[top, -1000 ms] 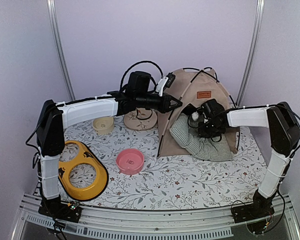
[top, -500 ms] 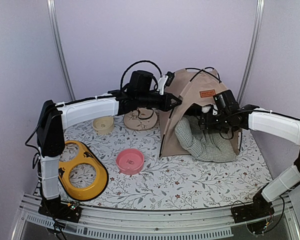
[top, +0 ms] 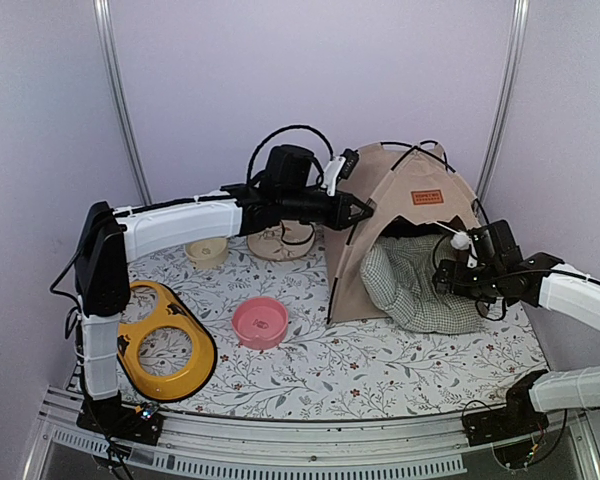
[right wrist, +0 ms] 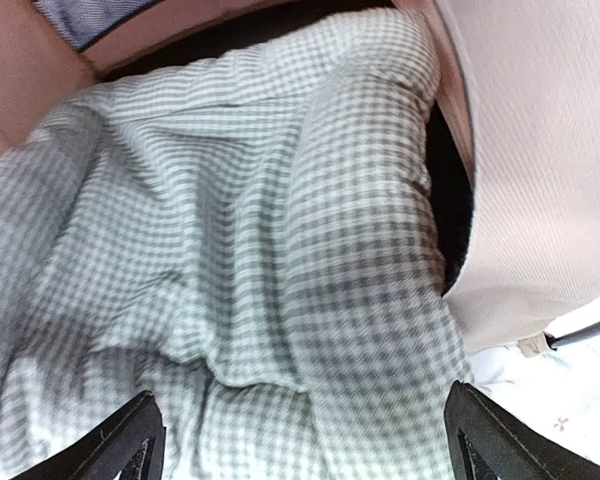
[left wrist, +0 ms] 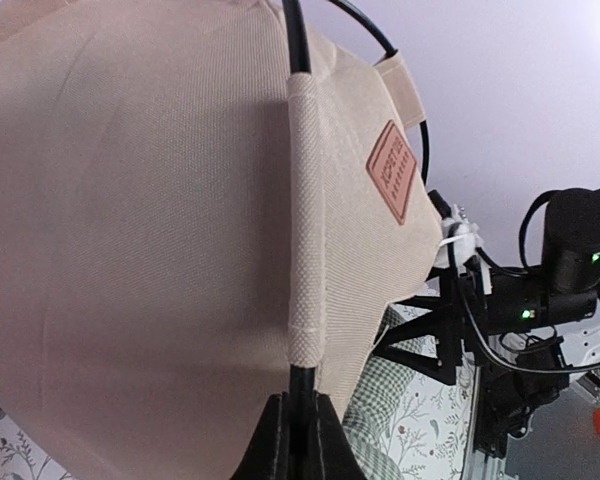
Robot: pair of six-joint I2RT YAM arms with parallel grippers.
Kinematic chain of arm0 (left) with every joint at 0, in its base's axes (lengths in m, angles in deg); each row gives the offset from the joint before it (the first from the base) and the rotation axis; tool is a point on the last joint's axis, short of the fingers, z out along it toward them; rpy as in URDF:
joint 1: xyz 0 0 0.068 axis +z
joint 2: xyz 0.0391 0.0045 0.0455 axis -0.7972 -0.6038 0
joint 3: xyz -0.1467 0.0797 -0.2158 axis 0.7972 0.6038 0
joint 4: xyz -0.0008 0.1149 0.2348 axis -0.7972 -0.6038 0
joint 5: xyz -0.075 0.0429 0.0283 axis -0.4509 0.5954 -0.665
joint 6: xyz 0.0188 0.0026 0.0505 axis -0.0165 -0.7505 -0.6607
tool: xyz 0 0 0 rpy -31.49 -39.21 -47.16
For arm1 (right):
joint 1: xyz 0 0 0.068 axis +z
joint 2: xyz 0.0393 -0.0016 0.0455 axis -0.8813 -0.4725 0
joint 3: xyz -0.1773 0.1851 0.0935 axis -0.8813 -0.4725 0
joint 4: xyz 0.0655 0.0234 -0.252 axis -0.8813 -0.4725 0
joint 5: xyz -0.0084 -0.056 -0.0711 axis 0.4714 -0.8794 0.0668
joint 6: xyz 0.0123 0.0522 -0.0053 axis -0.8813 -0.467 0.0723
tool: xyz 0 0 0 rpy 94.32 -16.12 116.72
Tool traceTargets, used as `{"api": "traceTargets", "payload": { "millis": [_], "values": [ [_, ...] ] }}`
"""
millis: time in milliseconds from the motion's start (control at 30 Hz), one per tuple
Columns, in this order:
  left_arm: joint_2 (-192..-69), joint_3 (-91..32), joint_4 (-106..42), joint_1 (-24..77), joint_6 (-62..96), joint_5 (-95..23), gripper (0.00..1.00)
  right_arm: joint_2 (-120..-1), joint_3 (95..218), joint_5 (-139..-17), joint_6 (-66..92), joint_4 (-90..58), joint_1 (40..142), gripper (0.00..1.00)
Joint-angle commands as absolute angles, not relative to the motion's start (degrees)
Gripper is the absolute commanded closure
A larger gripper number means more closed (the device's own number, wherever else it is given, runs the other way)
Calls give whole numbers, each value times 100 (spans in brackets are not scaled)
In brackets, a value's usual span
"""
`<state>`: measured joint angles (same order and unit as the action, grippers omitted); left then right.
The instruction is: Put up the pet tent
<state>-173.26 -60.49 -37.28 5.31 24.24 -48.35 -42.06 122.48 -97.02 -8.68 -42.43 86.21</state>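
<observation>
Pet tent [top: 400,205] upright, apex up, opening twd near-right edge.

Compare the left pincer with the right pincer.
The left pincer is shut on the tent pole; the right pincer stands open, holding nothing. The left is outside the pet tent; the right faces the checked cushion. Both are black.

Overhead view looks down from behind me; my two wrist views sit close, sharing the beige fabric tent [top: 390,195].
</observation>
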Motion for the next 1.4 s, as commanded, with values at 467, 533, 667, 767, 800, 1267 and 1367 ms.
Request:
{"api": "traceTargets", "payload": {
  "millis": [467,533,667,767,800,1267,1367],
  "values": [
    [-17661,-6026,-3939,664,2944,-4787,100,-4651,11354,-9700,-1580,-3830,8264,32],
    [-17688,-6033,-3931,639,2960,-4800,100,-4746,11397,-9766,-1552,-3792,8264,41],
    [-17738,-6038,-3935,596,2953,-4858,100,-5019,11614,-9716,-1457,-3673,8270,73],
    [-17783,-6061,-3976,585,2939,-4950,100,-5244,12005,-9653,-1386,-3602,8397,96],
    [-17792,-6075,-3989,576,2928,-4981,100,-5309,12164,-9704,-1363,-3598,8459,100],
    [-17887,-6501,-4388,486,2723,-5643,100,-6369,13715,-10377,-905,-2422,8545,100],
    [-17854,-6553,-4430,481,2715,-5783,100,-6494,13382,-10956,-846,-1647,8529,100]
  ]
}}
